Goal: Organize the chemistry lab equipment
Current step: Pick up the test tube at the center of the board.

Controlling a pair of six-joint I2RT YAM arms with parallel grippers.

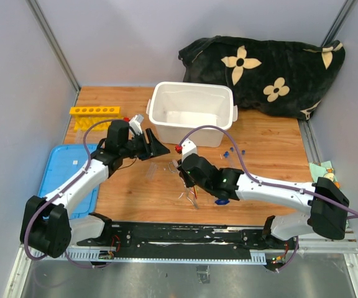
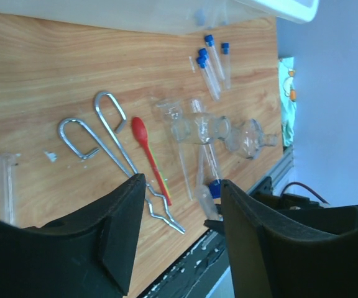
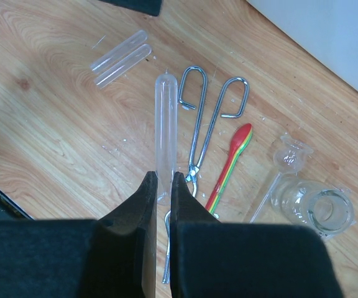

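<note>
Wooden bench (image 1: pixel 278 186), contents as found. Right hand (image 3: pixel 164 181): closed on one clear tube (image 3: pixel 165 124), gripped at one end with the rounded end pointing away from the fingers; whether the tube rests on the wood or is lifted cannot be told. Left hand (image 2: pixel 182 184): open, nothing between its fingers, poised over the loose glassware near the front left corner of the white bin (image 1: pixel 191 112). Metal tweezers (image 3: pixel 211 118): lying flat just beside the held tube, looped ends pointing away from the right hand. Red-orange tool (image 3: pixel 232 164): flat on the bench, just beside the tweezers on the side away from the tube. Two further clear tubes (image 3: pixel 120 58): lying side by side and touching each other, apart from the held one. Flask (image 2: pixel 197 129): on its side, near the red-orange tool. Blue-based glass piece (image 2: pixel 214 188): close to the near edge of the bench, beside the flask. Blue-capped tubes (image 2: pixel 213 62): loose cluster lying in front of the bin's right front corner. Yellow tube rack (image 1: pixel 95 112): upright at the far left of the bench, left of the bin. Blue lid (image 1: pixel 67 180): flat, left of the wooden surface, under the left arm. Black flower-patterned blanket (image 1: pixel 266 68): bunched in the far right corner, behind the bin.
</note>
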